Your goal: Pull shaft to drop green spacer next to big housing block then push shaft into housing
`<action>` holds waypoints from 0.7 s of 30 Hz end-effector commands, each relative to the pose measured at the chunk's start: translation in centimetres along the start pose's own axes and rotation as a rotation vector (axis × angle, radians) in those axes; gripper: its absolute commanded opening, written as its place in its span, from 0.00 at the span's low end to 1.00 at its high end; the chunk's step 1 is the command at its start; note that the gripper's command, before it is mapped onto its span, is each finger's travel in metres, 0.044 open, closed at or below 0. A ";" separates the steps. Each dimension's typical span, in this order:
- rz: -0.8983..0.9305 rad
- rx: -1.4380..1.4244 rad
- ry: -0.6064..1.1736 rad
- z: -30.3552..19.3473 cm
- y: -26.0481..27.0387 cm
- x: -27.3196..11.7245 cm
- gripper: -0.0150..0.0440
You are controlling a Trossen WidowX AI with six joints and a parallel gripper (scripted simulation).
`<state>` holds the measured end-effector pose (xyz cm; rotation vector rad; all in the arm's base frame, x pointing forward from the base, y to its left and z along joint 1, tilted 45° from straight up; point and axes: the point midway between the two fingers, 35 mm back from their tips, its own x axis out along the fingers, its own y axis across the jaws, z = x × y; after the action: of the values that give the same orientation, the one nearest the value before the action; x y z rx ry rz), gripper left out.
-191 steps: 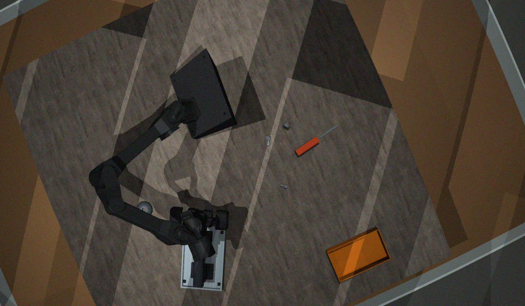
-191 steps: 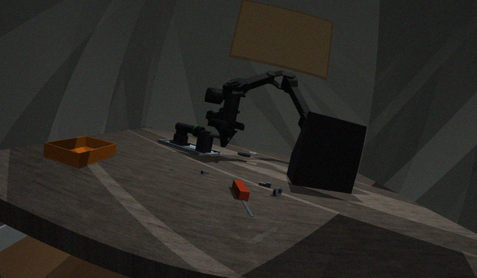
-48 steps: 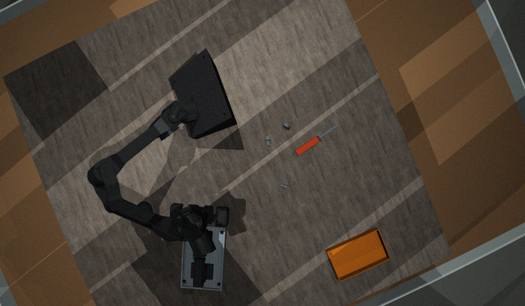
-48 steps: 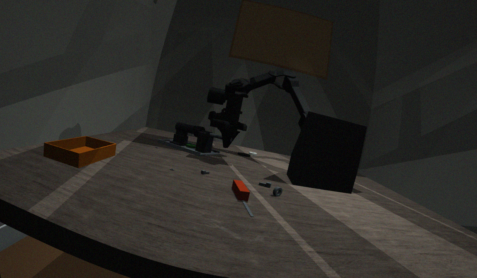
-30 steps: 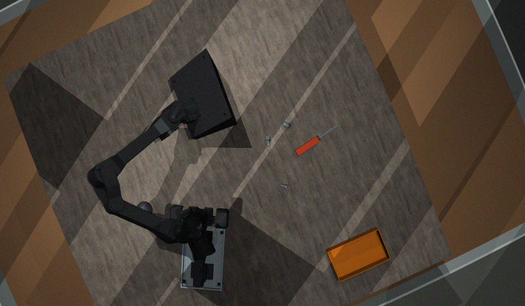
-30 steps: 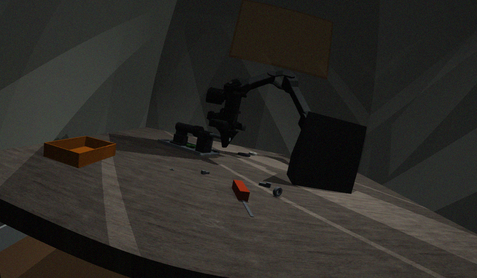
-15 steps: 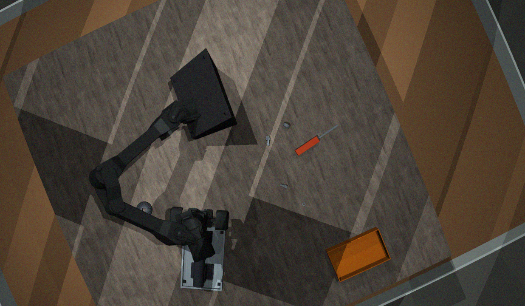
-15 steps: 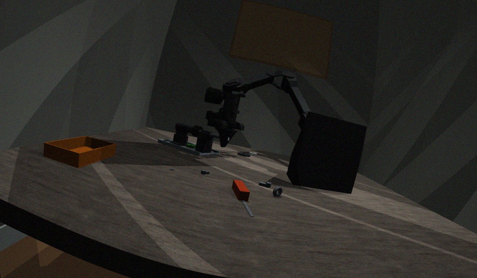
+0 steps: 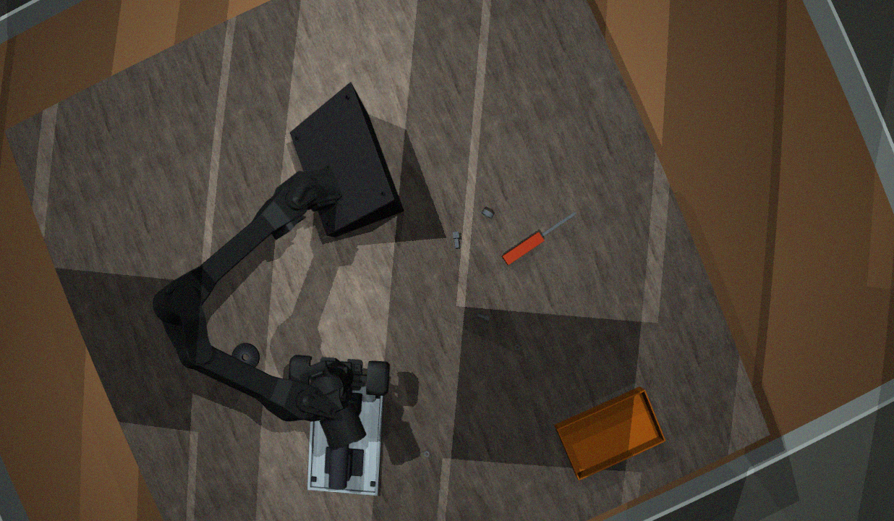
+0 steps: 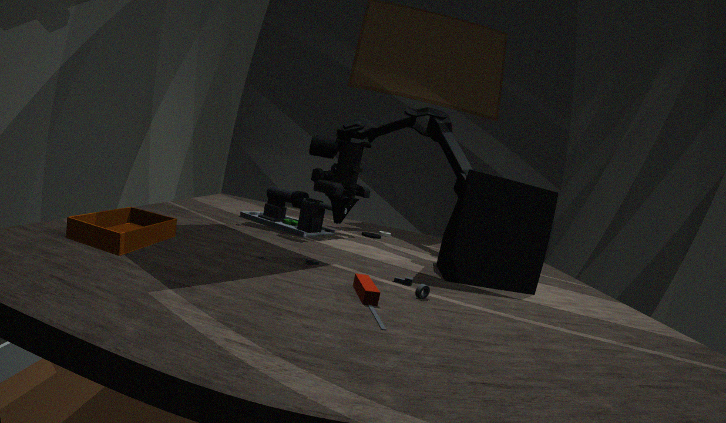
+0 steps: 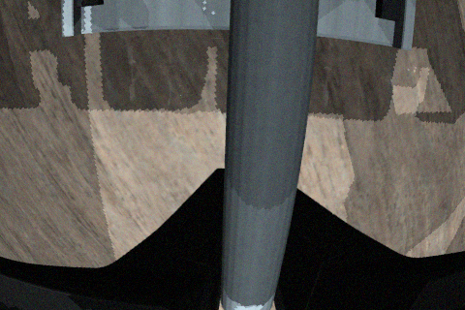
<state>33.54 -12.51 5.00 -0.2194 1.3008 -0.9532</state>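
Note:
The grey shaft [image 10: 326, 205] [image 11: 266, 107] runs level from the dark post [image 10: 310, 216] to my gripper [image 10: 340, 218] [image 11: 242, 181]. My gripper points down and is shut on the shaft, beyond the post's outer side. The big housing block [image 10: 274, 211] [image 9: 337, 467] stands at the other end of the light grey base plate [image 10: 249, 214] [image 9: 371, 440] [image 11: 155, 15]. A dark round part [image 10: 299, 198] sits on the shaft line between block and post. Something green [image 10: 291, 221] shows low at the base plate between them. The arm hides much of this in the overhead view.
A large black box [image 9: 346, 155] [image 10: 502, 231] stands by the arm's base. An orange tray [image 9: 612, 430] [image 10: 122, 231], a red-handled tool [image 9: 523, 247] [image 10: 366, 289], a grey ring [image 9: 487, 212] [image 10: 422, 291] and a small bracket [image 9: 456, 239] [image 10: 402, 281] lie apart. A dark disc [image 9: 245, 352] [image 10: 370, 235] lies near the arm.

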 end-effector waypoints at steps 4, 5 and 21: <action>-0.004 -0.001 -0.004 0.5 -0.1 0.0 0.25; -0.004 -0.001 -0.004 0.5 -0.1 0.0 0.25; -0.004 -0.001 -0.004 1.1 -0.1 -0.1 0.25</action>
<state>34.26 -12.80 5.26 -0.2189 1.3006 -0.9532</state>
